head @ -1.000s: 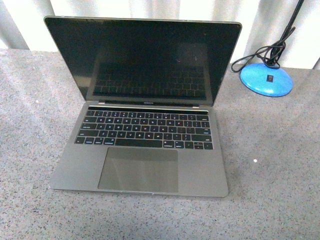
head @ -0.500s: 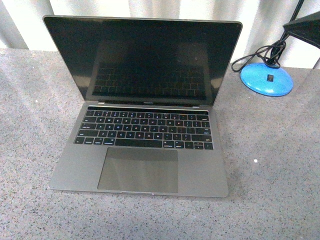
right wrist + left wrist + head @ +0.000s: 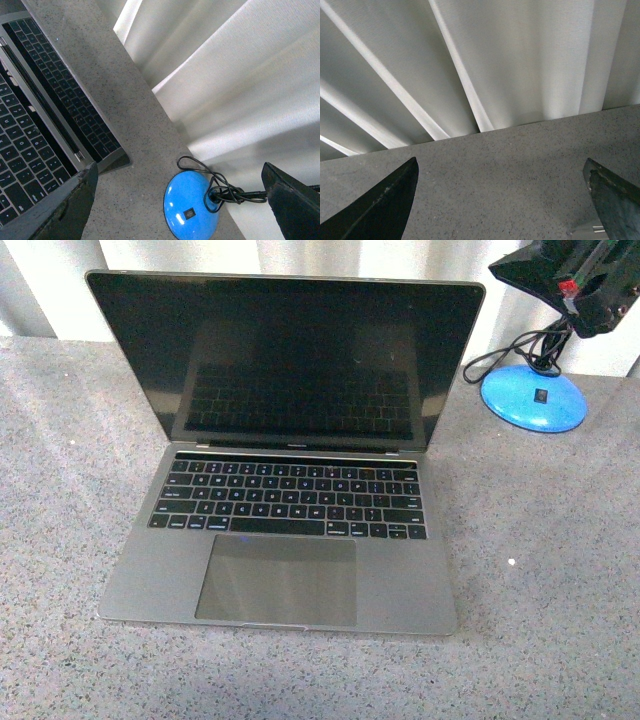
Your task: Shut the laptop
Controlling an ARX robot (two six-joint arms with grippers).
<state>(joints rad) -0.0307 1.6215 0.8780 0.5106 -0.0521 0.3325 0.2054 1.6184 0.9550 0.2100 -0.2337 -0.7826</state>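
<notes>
The laptop (image 3: 285,490) stands open in the middle of the grey table, its dark screen upright and its black keys and trackpad facing me. My right gripper (image 3: 560,280) hangs open in the air at the top right, just beyond the screen's upper right corner and apart from it. In the right wrist view the open right gripper (image 3: 179,190) looks down past the laptop's keyboard (image 3: 25,140) and hinge. The left gripper (image 3: 501,175) is open over bare table, with nothing between its fingers. It does not show in the front view.
A blue lamp base (image 3: 533,398) with a coiled black cable (image 3: 510,350) sits at the back right, below the right gripper; in the right wrist view the base (image 3: 190,207) lies between the fingers. A white curtain (image 3: 300,255) hangs behind the speckled grey table (image 3: 540,560).
My right gripper has come into the front view from the top right and moved left toward the screen's upper corner. The laptop has not moved.
</notes>
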